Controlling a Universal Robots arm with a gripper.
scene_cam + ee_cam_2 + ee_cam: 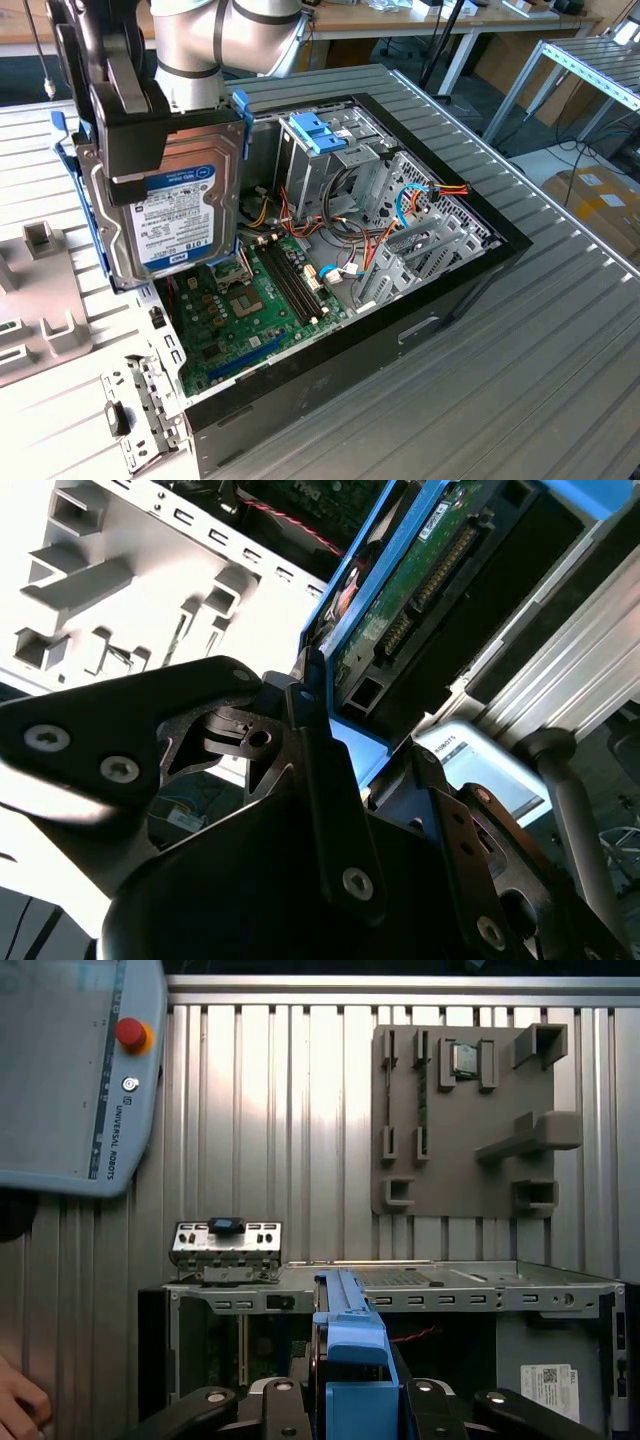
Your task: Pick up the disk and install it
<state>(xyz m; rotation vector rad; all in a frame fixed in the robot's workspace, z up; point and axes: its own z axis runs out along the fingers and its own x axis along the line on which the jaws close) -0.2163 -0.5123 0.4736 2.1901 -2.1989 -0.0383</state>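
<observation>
Exterior view, left to right: we're seeing the grey fixture tray point(40, 300) sitting at the far left, probably the parts-staging spot. Just beside it, the gripper point(140, 170) is clamping the disk point(185, 215) across its flat faces, jaws closed on it. The blue carrier rails are running free down both edges, and we're reading that as keeping them clear for a bay. The disk is hanging upright with its label facing out, lifted over the left end of the case and above the motherboard point(240, 310). The computer case point(420, 330) is lying on its side with the panel off, so its bays are facing up. The blue-tabbed drive bay point(318, 132) is sitting well to the right, apart from the disk. In the first wrist view the blue end tab point(355, 1360) is poking out between the fingers point(272, 1402).
</observation>
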